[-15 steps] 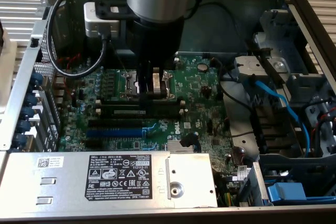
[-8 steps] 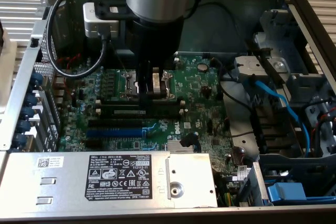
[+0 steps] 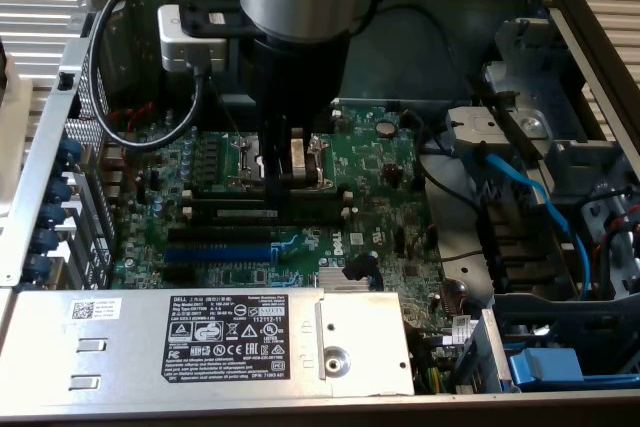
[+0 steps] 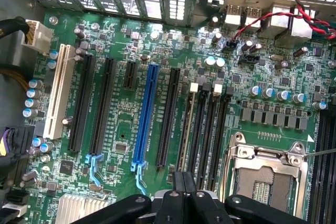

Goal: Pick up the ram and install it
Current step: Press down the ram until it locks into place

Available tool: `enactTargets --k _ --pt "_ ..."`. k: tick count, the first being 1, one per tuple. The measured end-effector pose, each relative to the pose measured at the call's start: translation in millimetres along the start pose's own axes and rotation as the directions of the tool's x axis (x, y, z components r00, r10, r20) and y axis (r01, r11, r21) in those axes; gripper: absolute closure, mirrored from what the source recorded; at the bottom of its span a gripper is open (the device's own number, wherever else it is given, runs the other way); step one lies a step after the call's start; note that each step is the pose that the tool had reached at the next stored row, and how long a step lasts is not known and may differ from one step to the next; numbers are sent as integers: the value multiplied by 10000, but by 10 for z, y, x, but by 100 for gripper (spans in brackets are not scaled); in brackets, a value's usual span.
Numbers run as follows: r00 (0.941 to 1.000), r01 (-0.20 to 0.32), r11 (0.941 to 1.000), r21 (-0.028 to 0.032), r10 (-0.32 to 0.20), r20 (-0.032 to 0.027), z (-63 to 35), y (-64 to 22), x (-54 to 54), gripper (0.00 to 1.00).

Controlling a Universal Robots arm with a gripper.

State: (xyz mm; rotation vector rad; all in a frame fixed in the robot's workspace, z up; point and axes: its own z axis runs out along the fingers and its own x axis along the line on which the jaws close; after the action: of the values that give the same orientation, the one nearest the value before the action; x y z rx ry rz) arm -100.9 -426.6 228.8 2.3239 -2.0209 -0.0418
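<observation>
Exterior view: arm hangs over the open PC case, gripper (image 3: pixel 283 169) low over the motherboard (image 3: pixel 380 162), right at the CPU socket (image 3: pixel 318 159) and just above the row of black memory slots (image 3: pixel 270 209). Fingers (image 3: pixel 297 157) closed together, nothing clearly between them. The ram (image 3: pixel 262 215) seems to sit already in one of those slots, a thin green strip with a pale label, directly below the gripper; seating depth can't be judged. Blue expansion slot (image 3: pixel 218 251) lies nearer the power supply (image 3: pixel 200 332). Blue cable (image 3: pixel 545 209) runs down the exterior view's right.

Wrist view: gripper (image 4: pixel 184 199) pinched shut, fingers (image 4: pixel 178 184) touching each other, holding nothing. Just past the tips stand the memory slots (image 4: pixel 207 129) with white end clips, the ram (image 4: pixel 185 129) edge-on in the slot nearest the blue expansion slot (image 4: pixel 145 114). CPU socket (image 4: pixel 265 174) beside them. White PCI slot (image 4: pixel 58 90) well apart.
</observation>
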Motion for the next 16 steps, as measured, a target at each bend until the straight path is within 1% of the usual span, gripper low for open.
enactTargets --k 16 --pt "9999 105 9999 3 -105 -6 0 17 -11 90"
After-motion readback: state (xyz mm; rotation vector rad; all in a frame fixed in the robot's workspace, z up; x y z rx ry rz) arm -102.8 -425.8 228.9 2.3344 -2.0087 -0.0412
